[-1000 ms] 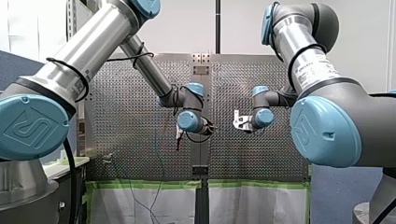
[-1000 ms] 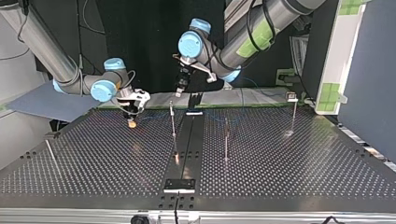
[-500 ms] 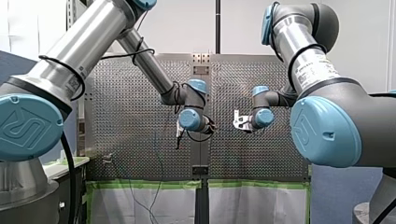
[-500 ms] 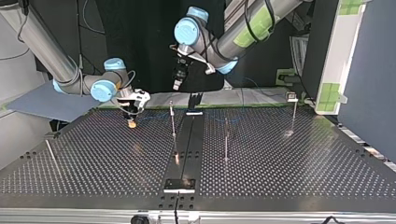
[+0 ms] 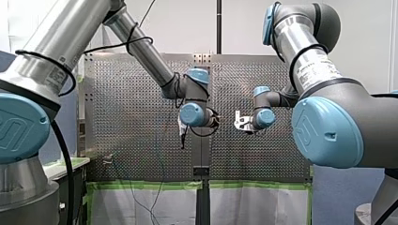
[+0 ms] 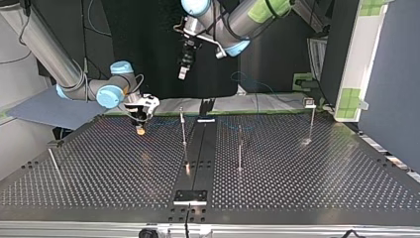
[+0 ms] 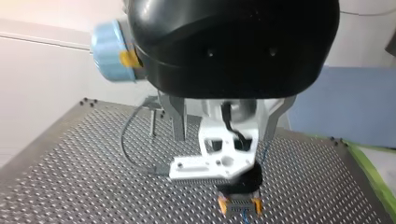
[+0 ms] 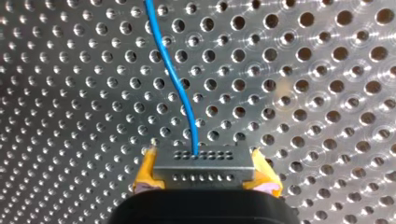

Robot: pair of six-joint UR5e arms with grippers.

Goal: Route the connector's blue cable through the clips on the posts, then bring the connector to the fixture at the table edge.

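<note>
**A:** Right hand (image 8: 204,176) is clamped on the connector (image 8: 203,161), a yellow pad (image 8: 145,175) at each end. The cable (image 8: 175,79) leaves the connector's face and runs ahead over the surface (image 6: 297,183).

**B:** Where on the surface?

**A:** In the top view, about ten o'clock, held low over the holes. The nearest post (image 6: 183,126) stands near, at the connector's three o'clock.

**B:** And the left hand (image 6: 182,73)?

**A:** High at twelve o'clock, well off the surface. Its wrist view shows metal fingers (image 7: 179,122) spread, holding nothing.

**B:** So routing hasn't started?

**A:** That's my judgement, though the cable is too thin to trace at the clips.

**B:** How do we do it well?

**A:** Carry the connector toward three o'clock past that post, lifted to clip level. Keep the cable lightly taut so it slides into the clip rather than riding over it. The left hand could come down and guide the slack. Don't tug: a thin post may bend. The plate (image 6: 190,197) at six o'clock, likely the fixture, comes last.
</note>
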